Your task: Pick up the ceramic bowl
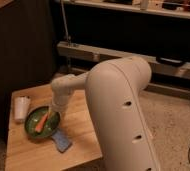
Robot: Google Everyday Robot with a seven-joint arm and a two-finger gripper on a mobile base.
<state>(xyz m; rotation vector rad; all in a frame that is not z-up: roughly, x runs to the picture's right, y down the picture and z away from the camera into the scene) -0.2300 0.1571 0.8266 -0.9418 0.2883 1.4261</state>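
Where the pincer [50,119] dips into ceramic bowl [34,131] | finger state: cannot tell | table [83,135]

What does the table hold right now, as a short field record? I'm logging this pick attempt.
target: shallow round dark green ceramic bowl, on the table near its left side
in bowl: an orange elongated item
tool: tool at the bowl's right rim, low over it
left of bowl: white cup
front-right of bowl: blue sponge
surface: light wooden table

White cup [21,107] upright, blue sponge [61,141] flat, on wooden table [83,135]; seemingly apart.
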